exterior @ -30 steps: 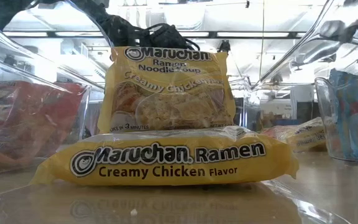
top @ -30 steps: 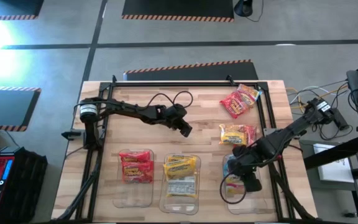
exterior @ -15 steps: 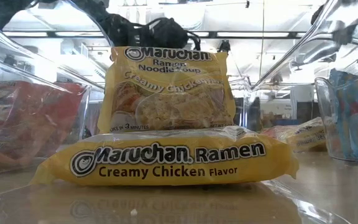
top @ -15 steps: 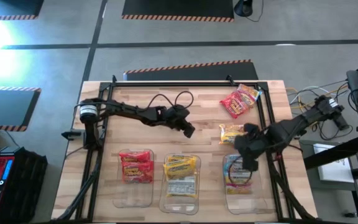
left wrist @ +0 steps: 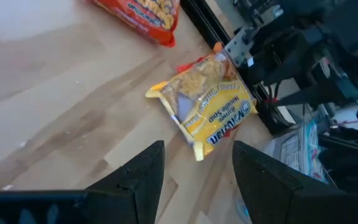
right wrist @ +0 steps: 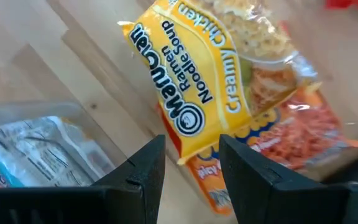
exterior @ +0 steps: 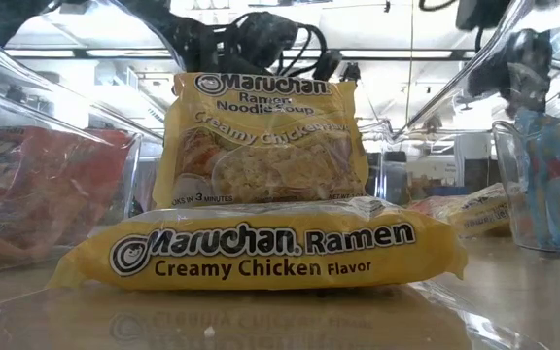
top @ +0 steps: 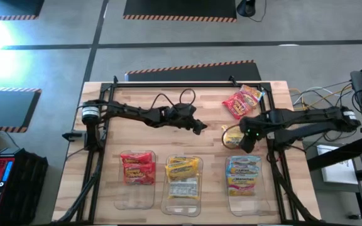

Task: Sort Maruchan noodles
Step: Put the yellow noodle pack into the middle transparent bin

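A loose yellow Maruchan packet (right wrist: pixel 210 81) lies on the table's right half, partly on top of an orange-red packet (right wrist: pixel 284 146). My right gripper (top: pixel 244 143) hangs open above the yellow packet's near end, pointing steeply down. My left gripper (top: pixel 201 127) is open at mid-table, left of that packet (left wrist: pixel 207 106), with nothing between its fingers. Red packets (top: pixel 242 100) lie at the far right. Three clear bins stand along the near edge, holding red packets (top: pixel 137 166), yellow packets (top: pixel 182 169) and blue packets (top: pixel 244 172).
A black frame rail (top: pixel 270 119) runs along the table's right side, close to the loose packets. In the middle bin one yellow packet (exterior: pixel 261 248) lies flat and another (exterior: pixel 261 136) stands leaning behind it. Bare wood (top: pixel 149 141) lies between the left arm and the bins.
My right gripper has left the right bin, swung toward the far edge and rolled, and now hangs over the loose yellow packet; the blue packets stay in the bin. My left gripper has crept toward the right and tipped its fingers up.
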Controlling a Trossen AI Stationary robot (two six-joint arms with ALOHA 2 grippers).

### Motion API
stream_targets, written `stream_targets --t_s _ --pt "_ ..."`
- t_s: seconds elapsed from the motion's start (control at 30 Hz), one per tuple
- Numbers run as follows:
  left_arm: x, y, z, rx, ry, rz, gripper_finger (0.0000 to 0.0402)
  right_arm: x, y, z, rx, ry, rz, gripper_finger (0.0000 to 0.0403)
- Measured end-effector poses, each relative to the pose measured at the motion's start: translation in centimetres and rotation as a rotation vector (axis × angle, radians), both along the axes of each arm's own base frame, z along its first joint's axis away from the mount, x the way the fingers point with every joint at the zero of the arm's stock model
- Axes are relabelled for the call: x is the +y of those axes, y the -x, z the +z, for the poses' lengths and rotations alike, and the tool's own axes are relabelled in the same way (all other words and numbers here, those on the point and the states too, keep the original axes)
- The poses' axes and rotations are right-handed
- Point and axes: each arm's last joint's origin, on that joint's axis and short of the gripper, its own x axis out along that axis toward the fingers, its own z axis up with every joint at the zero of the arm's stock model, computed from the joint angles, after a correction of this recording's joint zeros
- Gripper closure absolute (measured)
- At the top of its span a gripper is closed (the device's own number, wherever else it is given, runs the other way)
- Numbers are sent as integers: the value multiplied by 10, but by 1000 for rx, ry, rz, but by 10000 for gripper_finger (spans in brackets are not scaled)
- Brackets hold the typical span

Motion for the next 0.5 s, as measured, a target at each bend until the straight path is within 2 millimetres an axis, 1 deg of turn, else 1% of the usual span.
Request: stream_targets --t_s 0.07,0.2,0.33,0.5 --pt "-3 -6 1 -8 12 -21 231 -6 4 -5 -28 -32 -32 265" --pt "-7 -22 5 -41 3 -74 231 -16 9 -11 -43 -32 -111 265" --pt "-6 -40 -3 -42 24 -127 231 -23 8 -16 -50 -30 -155 265" --pt "-4 -60 -11 -52 25 -168 231 -29 4 -29 -40 -25 -187 265"
